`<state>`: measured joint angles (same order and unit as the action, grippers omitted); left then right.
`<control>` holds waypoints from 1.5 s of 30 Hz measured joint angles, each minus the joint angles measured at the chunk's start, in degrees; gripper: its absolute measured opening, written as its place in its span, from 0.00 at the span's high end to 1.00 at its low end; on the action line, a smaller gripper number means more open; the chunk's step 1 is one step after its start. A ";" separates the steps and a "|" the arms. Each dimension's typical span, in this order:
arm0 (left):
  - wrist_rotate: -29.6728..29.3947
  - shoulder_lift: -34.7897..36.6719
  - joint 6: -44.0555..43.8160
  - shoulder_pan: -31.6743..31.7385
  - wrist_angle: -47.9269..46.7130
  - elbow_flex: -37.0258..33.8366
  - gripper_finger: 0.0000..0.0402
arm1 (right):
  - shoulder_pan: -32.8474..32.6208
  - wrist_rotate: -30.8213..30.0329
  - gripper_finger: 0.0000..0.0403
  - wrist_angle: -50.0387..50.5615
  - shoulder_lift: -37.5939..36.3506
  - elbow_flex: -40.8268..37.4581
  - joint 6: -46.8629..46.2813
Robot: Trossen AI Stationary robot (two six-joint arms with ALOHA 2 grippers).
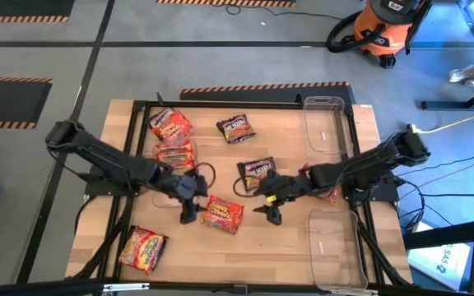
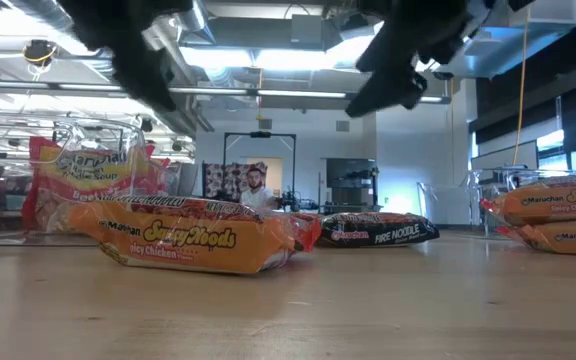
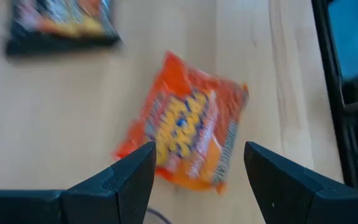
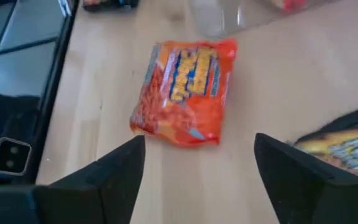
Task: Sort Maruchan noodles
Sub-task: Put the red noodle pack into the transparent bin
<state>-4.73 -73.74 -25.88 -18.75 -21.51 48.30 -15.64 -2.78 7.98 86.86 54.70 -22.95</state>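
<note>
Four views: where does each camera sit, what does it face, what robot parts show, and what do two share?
High: overhead, facing down; both arms, left claw, right claw.
Low: tabletop height, facing level into the room; arms overhead.
Left wrist: on left arm, facing the middle orange packet; own fingers.
Right wrist: on right arm, facing the same packet; own fingers.
Shared: high and left wrist show that middle packet.

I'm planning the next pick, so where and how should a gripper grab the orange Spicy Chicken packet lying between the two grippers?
Probably from straight above, pinching across the narrow width of the Spicy Chicken packet. It lies flat and apart from other packets. The open left gripper and right gripper flank it, so either seems workable.
</note>
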 joint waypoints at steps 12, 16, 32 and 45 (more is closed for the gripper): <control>4.07 3.66 -4.92 -8.55 -0.04 0.15 0.41 | -1.66 1.91 0.32 -8.87 6.09 0.11 -6.76; 2.88 4.05 -4.49 -10.63 0.24 0.15 0.41 | -1.66 1.95 0.32 -11.15 6.09 0.13 -7.53; 2.39 0.75 -6.29 -16.36 -5.27 3.70 0.41 | -2.53 0.50 0.32 -20.31 6.09 0.15 -6.55; 8.23 0.81 -59.25 -39.06 -30.12 9.07 0.41 | -4.24 -1.86 0.32 -19.92 6.09 0.15 -0.44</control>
<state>3.50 -72.93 -85.13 -57.81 -51.63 57.37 -19.88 -4.64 -11.94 92.95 54.85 -23.39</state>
